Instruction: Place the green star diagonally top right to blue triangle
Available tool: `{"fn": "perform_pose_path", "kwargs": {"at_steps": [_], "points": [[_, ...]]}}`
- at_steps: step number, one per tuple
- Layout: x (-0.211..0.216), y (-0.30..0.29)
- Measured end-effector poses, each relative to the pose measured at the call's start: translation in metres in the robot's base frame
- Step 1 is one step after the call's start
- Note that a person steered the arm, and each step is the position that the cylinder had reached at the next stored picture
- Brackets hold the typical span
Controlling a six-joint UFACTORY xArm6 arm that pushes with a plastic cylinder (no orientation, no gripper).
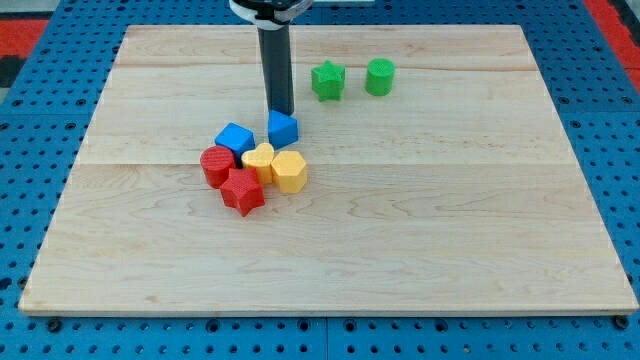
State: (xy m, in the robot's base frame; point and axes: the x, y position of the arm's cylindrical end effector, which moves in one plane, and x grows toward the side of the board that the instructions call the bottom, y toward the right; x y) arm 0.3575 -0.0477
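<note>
Eight blocks on the board, and only two matter: the green star point(327, 81) sits near the view's top, right of centre, and the blue triangle point(283, 128) is below and to its left, on the top edge of the cluster. My tip point(281, 111) is down right at the triangle's upper edge, touching or just about, so it's on the wrong block for this job. No jaws on this rig, just a plain rod, so nothing to open or close. Honestly the star already looks up-and-right of the triangle, just a bit apart, so I'd guess the job is a short nudge: get the tip round to the star's top-right side and ease it down-left toward the triangle without bumping the triangle itself. Watch the green cylinder point(379, 77) just beside the star on the right, there's not much gap to slip through. The rest of the cluster is a blue cube point(235, 138), red cylinder point(216, 165), red star point(242, 191), a yellow heart-ish block point(259, 158) and a yellow hexagon point(289, 172), all packed touching. The surface is a pale wooden board point(450, 230) on a blue pegboard table point(20, 120), with plenty of room on the view's right and bottom.
</note>
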Motion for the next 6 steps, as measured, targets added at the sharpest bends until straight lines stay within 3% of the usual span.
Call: {"fn": "perform_pose_path", "kwargs": {"at_steps": [1,2,3,4,6], "points": [[-0.03,0.035],[-0.083,0.002],[-0.131,0.012],[-0.122,0.068],[-0.05,0.075]]}}
